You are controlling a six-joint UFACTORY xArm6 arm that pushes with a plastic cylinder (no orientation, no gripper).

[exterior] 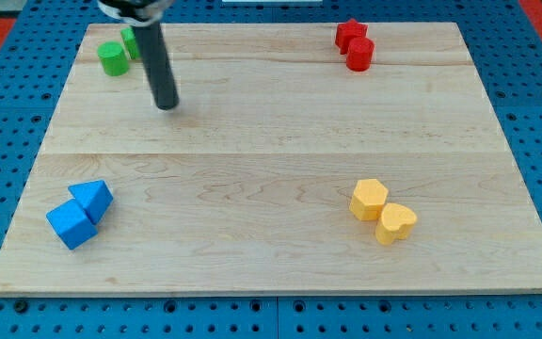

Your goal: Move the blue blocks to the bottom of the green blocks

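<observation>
A blue cube (71, 224) and a blue triangular block (93, 199) touch each other at the view's bottom left of the wooden board (271, 160). A green cylinder (113, 58) sits at the top left, with a second green block (130, 41) behind it, partly hidden by the rod. My tip (167, 105) rests on the board just right of and below the green blocks, far above the blue blocks.
Two red blocks (354, 44) touch each other at the view's top right. A yellow hexagonal block (368, 199) and a yellow heart-shaped block (396, 223) touch at the bottom right. A blue pegboard (534, 56) surrounds the board.
</observation>
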